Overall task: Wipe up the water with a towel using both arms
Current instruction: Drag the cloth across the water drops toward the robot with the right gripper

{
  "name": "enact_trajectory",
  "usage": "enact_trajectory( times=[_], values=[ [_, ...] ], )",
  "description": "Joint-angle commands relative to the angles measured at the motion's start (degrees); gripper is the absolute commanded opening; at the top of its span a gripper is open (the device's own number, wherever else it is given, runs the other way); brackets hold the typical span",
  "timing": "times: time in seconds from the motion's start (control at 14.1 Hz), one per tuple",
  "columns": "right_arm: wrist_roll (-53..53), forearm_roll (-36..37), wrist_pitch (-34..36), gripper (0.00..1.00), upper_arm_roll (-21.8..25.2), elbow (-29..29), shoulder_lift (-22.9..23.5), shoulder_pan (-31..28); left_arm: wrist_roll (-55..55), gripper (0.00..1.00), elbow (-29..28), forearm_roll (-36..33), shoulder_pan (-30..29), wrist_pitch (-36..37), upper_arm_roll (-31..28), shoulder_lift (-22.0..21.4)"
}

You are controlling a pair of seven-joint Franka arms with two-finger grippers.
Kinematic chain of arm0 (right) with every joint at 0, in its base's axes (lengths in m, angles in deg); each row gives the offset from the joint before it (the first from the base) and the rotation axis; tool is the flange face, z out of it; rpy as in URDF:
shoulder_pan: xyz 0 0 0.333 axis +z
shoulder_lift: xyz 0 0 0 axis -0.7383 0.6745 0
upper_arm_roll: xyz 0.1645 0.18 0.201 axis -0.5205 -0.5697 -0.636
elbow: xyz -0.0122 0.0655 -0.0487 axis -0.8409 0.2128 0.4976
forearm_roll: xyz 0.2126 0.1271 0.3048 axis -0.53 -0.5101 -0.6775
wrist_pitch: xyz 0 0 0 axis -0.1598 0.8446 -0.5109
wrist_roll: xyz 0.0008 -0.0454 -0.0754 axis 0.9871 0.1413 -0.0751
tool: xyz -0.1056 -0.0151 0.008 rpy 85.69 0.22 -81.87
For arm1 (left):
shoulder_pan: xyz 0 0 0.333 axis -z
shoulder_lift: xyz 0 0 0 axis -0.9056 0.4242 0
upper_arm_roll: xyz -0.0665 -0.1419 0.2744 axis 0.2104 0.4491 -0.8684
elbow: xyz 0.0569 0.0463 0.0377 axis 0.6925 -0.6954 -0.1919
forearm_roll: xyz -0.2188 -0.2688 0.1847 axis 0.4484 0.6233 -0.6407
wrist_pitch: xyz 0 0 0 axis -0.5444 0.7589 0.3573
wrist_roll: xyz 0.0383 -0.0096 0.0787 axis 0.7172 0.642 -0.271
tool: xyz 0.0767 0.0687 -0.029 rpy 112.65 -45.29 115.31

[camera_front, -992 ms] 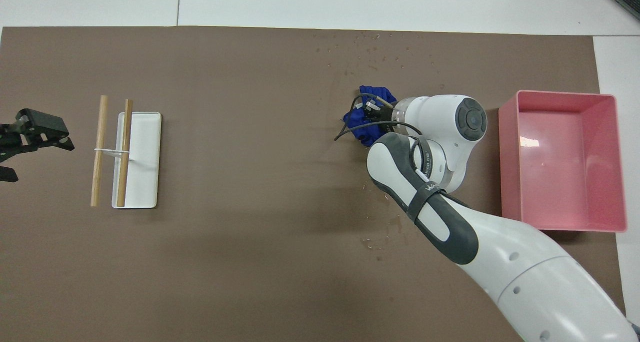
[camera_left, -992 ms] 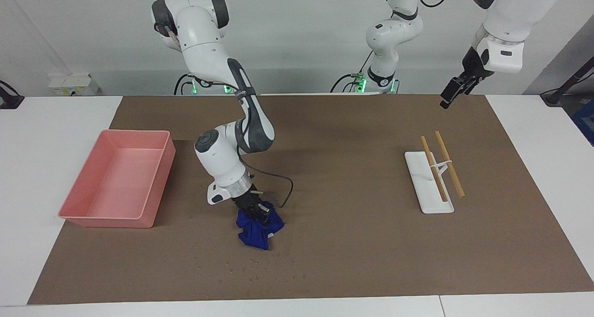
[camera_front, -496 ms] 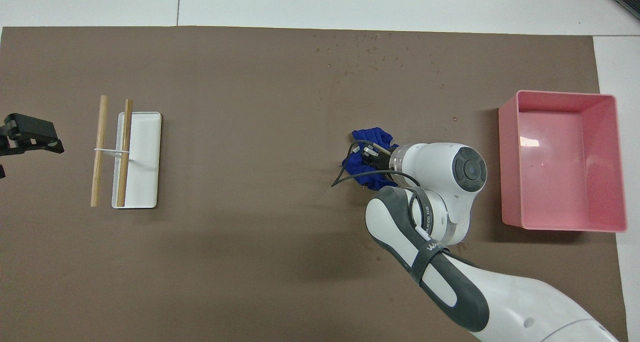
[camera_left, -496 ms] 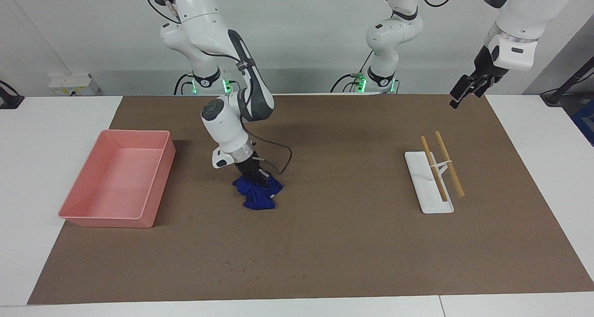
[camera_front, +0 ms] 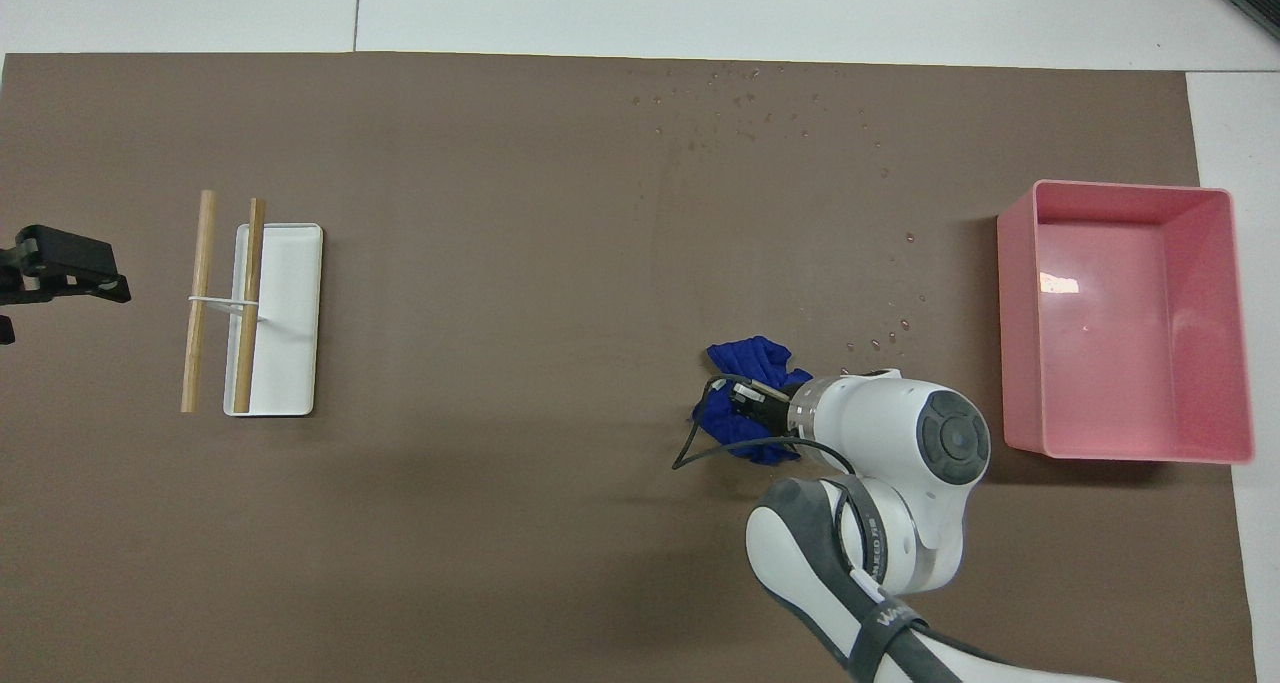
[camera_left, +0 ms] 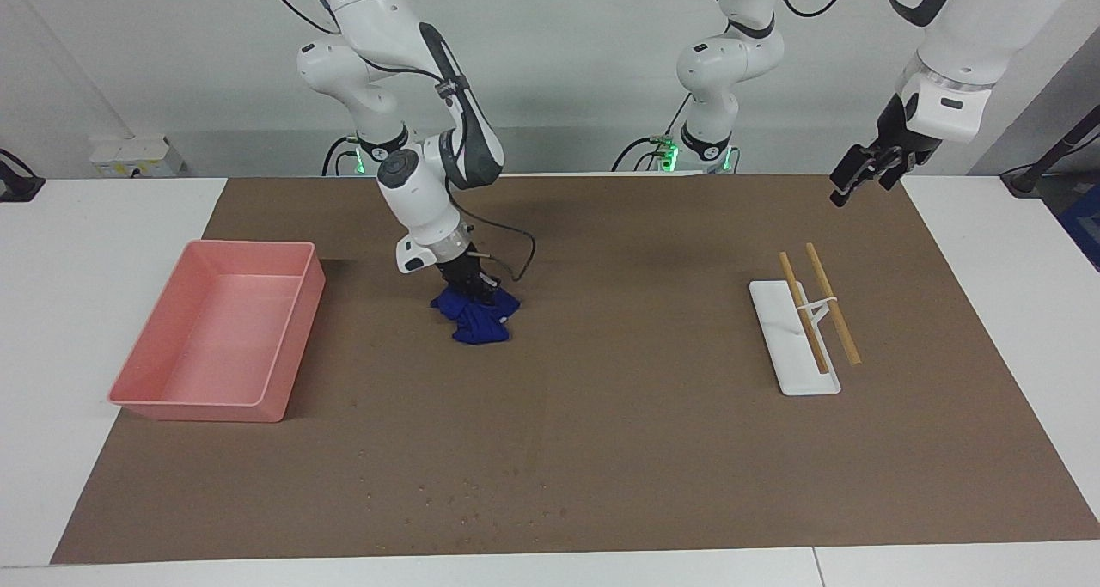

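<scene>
The blue towel (camera_left: 479,322) (camera_front: 752,354) lies bunched on the brown mat, between the pink tray and the mat's middle. My right gripper (camera_left: 471,293) (camera_front: 738,413) presses down into it, shut on the towel. Water droplets (camera_left: 468,488) (camera_front: 750,98) speckle the mat near its edge farthest from the robots. More droplets (camera_front: 895,323) lie between the towel and the tray. My left gripper (camera_left: 851,179) (camera_front: 60,273) hangs open and empty over the mat's edge at the left arm's end, where that arm waits.
A pink tray (camera_left: 301,346) (camera_front: 1018,333) stands at the right arm's end of the mat. A white slab (camera_left: 795,359) (camera_front: 290,303) with two wooden sticks (camera_left: 829,303) (camera_front: 200,293) lies toward the left arm's end. White tabletop surrounds the mat.
My right gripper has dragged the towel across the mat toward the robots, away from the droplets at the mat's edge. The left gripper has barely moved.
</scene>
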Motion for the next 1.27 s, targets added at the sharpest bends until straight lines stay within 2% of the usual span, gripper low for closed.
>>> enact_trajectory(
  times=[0.0,0.35,0.5,0.71,1.06,1.2],
  values=[
    [-0.56,-0.02,2.37,0.00,-0.41,9.66,-2.03,1.68,1.06,1.00,0.24,-1.23,4.86,-1.01,-3.91,0.09],
    [1.02,0.07,12.90,0.00,-0.32,11.42,-5.99,3.36,1.94,1.00,0.24,-1.23,5.21,-0.05,-4.00,0.97],
    [7.40,0.33,13.98,0.00,-0.23,12.56,-6.52,3.27,2.64,1.00,-0.64,-1.23,5.21,-1.26,-3.91,0.70],
    [17.96,1.04,13.37,0.00,0.12,12.66,-6.53,1.78,3.17,1.00,0.50,-1.40,5.04,-1.36,-3.91,2.98],
    [32.29,1.56,8.89,0.00,0.12,11.61,-4.77,-10.59,3.17,1.00,0.24,-1.14,5.39,-0.04,-3.91,2.29],
    [36.08,1.65,8.70,0.00,0.12,9.42,-3.63,-15.61,3.17,1.00,0.06,-1.14,5.39,0.05,-3.91,2.20]
  ],
)
